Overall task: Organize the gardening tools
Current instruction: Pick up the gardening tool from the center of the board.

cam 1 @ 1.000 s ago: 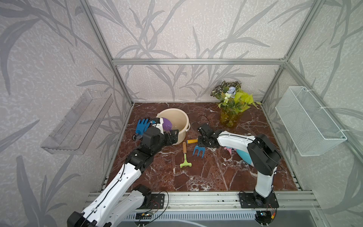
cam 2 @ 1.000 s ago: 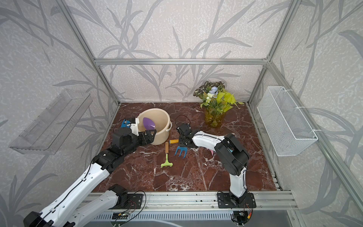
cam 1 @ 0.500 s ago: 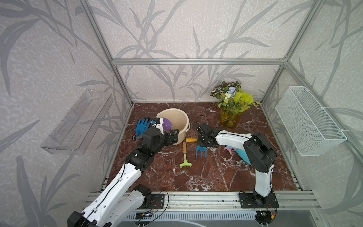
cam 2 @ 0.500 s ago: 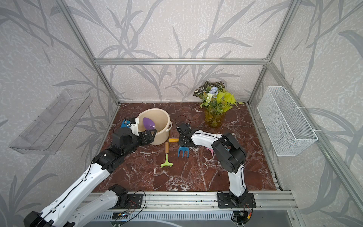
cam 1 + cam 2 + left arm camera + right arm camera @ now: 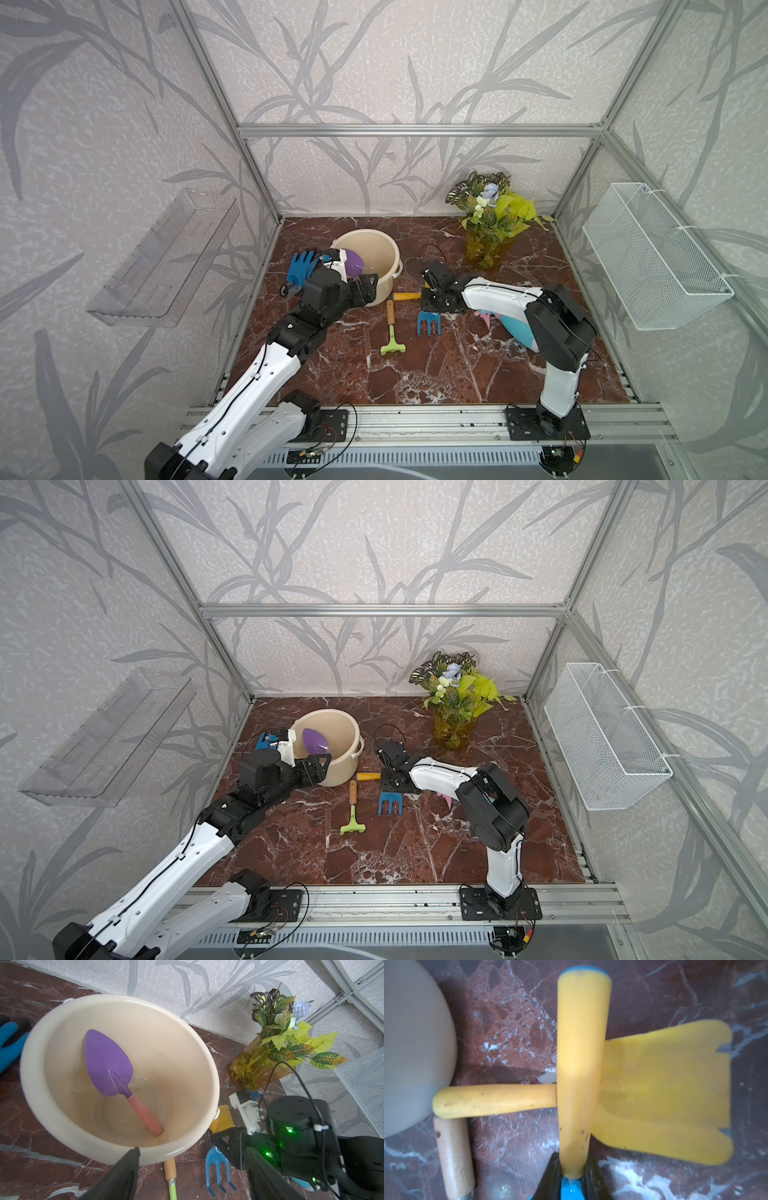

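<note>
Glove [image 5: 301, 266]: lying by the left wall, behind the left arm.
Left gripper [image 5: 365, 289]: hovering at the bucket's near rim, fingers spread wide and holding nothing.
Bucket [image 5: 116, 999]: holding the trowel [image 5: 108, 1064], which is leaning blade-up inside.
Rake [image 5: 390, 328]: lying flat, its handle end just beside the bucket.
Scoop [image 5: 664, 1088]: lying flat under the fork's handle.
Right gripper [image 5: 572, 1169]: clamping the fork [image 5: 428, 326] by its yellow handle.
Spray bottle [image 5: 515, 330]: lying beneath the right arm.

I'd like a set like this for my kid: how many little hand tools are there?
4: trowel in the bucket; rake on the floor; scoop beside the bucket; fork gripped by the right claw. The right arm may hide more.
</note>
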Controlling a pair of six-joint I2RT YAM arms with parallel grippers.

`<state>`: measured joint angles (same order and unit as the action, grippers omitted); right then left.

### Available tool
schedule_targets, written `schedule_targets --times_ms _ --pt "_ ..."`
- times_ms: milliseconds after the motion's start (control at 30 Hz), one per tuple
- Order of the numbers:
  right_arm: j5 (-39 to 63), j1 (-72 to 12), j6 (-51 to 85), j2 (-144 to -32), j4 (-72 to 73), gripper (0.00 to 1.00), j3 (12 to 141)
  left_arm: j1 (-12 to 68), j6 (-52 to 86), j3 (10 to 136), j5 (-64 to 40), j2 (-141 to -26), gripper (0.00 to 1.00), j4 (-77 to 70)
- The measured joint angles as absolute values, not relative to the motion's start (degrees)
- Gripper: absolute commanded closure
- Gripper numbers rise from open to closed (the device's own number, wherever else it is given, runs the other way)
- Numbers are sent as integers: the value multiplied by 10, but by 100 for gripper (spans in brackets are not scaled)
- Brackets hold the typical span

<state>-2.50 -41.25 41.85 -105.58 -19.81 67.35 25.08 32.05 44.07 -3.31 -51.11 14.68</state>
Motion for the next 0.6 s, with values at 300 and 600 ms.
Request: schedule_targets --times_ms 300,600 --pt "-25 -413 364 -878 -185 98 589 251 316 467 -45 -537 18 145" --pt "9 -413 265 -719 -153 97 516 278 320 479 -98 -574 17 114"
